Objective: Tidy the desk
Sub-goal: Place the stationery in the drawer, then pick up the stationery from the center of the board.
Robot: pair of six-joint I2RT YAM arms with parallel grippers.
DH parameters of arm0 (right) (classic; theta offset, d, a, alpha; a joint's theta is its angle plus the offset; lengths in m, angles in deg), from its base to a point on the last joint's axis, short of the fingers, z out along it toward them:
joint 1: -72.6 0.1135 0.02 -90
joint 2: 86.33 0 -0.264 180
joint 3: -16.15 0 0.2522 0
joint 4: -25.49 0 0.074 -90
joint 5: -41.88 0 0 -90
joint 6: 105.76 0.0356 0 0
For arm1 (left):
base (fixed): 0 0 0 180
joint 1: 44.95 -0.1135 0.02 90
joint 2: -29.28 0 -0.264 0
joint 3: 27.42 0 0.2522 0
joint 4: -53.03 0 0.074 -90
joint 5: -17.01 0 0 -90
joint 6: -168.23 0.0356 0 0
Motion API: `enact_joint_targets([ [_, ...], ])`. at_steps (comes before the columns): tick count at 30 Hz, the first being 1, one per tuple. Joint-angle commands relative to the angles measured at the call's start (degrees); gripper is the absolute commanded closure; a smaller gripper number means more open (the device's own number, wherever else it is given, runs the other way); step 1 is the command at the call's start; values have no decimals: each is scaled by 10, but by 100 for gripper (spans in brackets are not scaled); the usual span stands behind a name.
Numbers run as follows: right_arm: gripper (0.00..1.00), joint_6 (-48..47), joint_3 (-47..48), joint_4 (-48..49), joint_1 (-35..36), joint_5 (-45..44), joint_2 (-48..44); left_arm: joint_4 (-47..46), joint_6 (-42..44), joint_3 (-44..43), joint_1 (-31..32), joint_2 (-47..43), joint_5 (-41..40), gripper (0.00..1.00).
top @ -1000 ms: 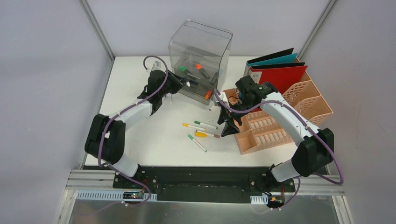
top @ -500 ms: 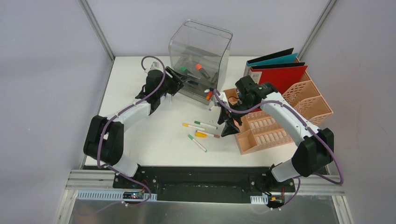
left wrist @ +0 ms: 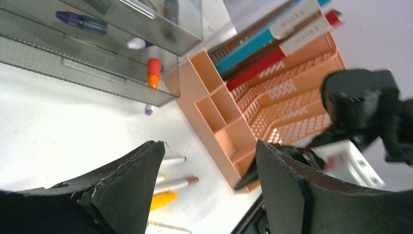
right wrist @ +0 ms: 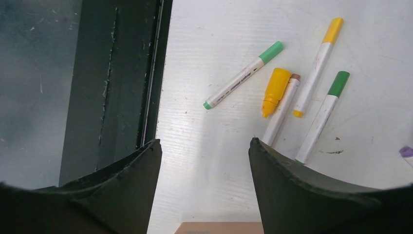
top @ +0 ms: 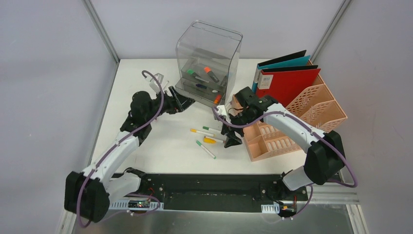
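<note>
- From above: the desk lies flat between the grey walls. Its black front edge sits nearest my bases, and its long side seems to run left to right along that edge.
- My left claw hangs over the back of the desk, just in front of the clear drawer box, and points right.
- My right claw points down beside the peach rack, close to the loose markers at mid-desk. Binders stand upright in the rack's far end.
- From my left wrist: my left claw is spread wide, with nothing between its fingers.
- The white desk slopes across this picture. The drawer box is at upper left, with an orange marker inside at its corner, and the rack is beyond it.
- From my right wrist: my right claw is also parted and holds nothing.
- Here the desk fills the right side, and its black front edge runs top to bottom at the left.
- Five markers lie flat together on the desk, among them a green-capped marker and a short yellow one. All lie slantwise to that edge.
</note>
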Motion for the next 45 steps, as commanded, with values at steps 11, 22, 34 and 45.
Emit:
enact_joint_targets([
  [11, 30, 70, -74, 218, 96, -116, 10, 422, 387, -98, -6, -189, -110, 23],
  [22, 31, 82, -57, 241, 144, -211, 59, 447, 435, -76, -6, -271, -200, 24],
  [34, 36, 109, -46, 274, 180, -262, 105, 450, 435, -77, -6, -271, -205, 24],
  [45, 42, 134, -27, 294, 184, -325, 132, 452, 435, -77, -7, -269, -204, 24],
])
